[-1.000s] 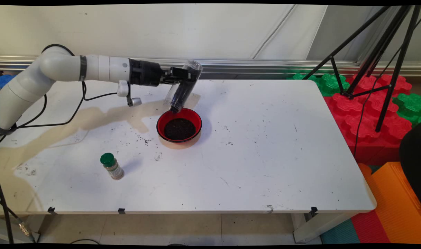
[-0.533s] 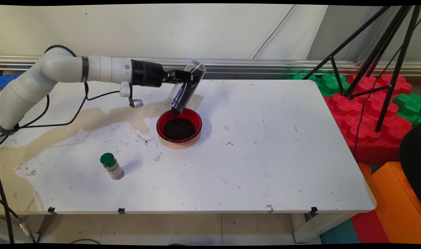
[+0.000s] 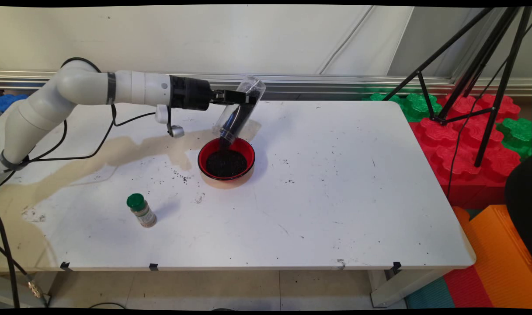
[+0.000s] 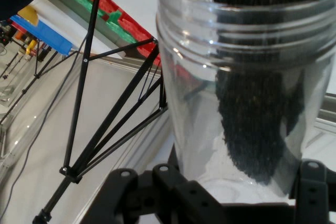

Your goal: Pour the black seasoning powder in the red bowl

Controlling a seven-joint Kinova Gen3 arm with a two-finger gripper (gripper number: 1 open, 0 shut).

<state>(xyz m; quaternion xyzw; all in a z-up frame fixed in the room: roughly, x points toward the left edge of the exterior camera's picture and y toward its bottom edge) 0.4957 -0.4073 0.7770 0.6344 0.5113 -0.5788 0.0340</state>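
My gripper point(image 3: 244, 98) is shut on a clear plastic jar point(image 3: 238, 113), held tipped mouth-down over a red bowl point(image 3: 226, 160) near the table's middle. Dark grains run from the jar's mouth into the bowl, which holds a dark heap of them. In the hand view the jar point(image 4: 247, 82) fills the right side, its threaded mouth toward the top, with dark grains lying along its inner wall. The gripper point(image 4: 231, 192) clasps the jar's lower part at the bottom edge.
A small spice bottle with a green cap point(image 3: 141, 210) stands at the table's front left. Dark grains are scattered on the white table point(image 3: 335, 197) left of the bowl. A black tripod point(image 3: 471, 65) stands over red and green foam blocks point(image 3: 462, 140) at the right.
The arm has shifted slightly to the right with the jar. The jar's mouth now sits over the bowl's far rim and grains are flowing into the bowl.
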